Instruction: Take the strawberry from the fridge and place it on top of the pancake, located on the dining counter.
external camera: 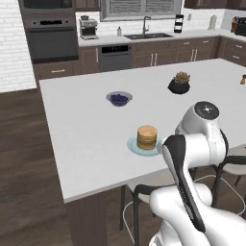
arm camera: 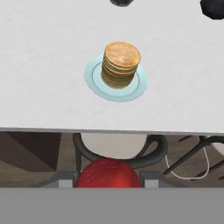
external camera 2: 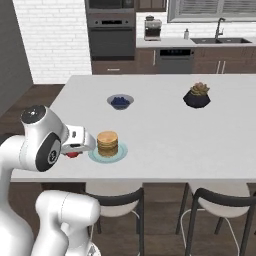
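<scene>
The strawberry [arm camera: 109, 173], red and round, sits between the finger tips of my gripper [arm camera: 109, 181], which is shut on it. In the right base view the gripper [external camera 2: 75, 150] hangs at the near left edge of the dining counter [external camera 2: 165, 130], with the strawberry [external camera 2: 73, 154] showing red beneath the hand. The pancake [external camera 2: 107, 143] is a golden-brown stack on a pale aqua plate [external camera 2: 121, 151], just right of the gripper. From the hand, the pancake [arm camera: 121, 64] lies ahead on the white top, beyond the counter's edge. The fridge is out of view.
A grey bowl of blue berries [external camera 2: 120, 101] and a black-potted succulent [external camera 2: 197, 96] stand farther back on the counter. Metal-legged stools [external camera 2: 120, 200] are tucked under the near edge. Ovens, sink and brown cabinets line the back wall.
</scene>
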You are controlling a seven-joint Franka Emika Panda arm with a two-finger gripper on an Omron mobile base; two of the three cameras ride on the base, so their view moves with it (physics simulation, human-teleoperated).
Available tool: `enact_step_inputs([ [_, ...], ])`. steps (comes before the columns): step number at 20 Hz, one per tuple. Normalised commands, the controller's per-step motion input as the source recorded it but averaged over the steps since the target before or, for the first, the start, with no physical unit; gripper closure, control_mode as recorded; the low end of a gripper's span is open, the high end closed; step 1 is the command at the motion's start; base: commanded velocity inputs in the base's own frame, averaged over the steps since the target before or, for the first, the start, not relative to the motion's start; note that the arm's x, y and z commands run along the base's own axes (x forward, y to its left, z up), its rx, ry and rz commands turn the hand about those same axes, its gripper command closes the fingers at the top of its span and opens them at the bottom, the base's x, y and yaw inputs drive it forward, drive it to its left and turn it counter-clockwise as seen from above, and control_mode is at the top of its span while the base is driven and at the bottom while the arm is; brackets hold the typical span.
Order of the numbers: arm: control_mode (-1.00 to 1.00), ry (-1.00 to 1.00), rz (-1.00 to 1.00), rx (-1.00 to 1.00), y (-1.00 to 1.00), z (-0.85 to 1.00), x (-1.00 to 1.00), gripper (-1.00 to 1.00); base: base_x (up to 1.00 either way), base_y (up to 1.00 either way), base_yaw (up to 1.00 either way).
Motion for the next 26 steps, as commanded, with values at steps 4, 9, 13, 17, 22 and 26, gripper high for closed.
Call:
enact_step_inputs([
  [4,1.00,0.00,0.00,0.00,0.00,0.00,0.00,1.00,0.65,0.33,0.18],
  [9,1.00,0.00,0.00,0.00,0.00,0.00,0.00,1.00,0.47,0.17,0.27],
  [13,-1.00,0.00,0.05,0.00,0.00,0.00,0.27,1.00,0.24,0.00,0.07],
  [17,-1.00,0.00,0.08,0.00,-0.01,0.00,0.78,1.00,0.00,0.00,0.00],
  [22,-1.00,0.05,0.02,0.02,-0.11,0.01,0.97,1.00,0.00,0.00,0.00],
  [26,-1.00,0.16,-0.01,0.00,-0.14,0.00,1.00,1.00,0.00,0.00,0.00],
])
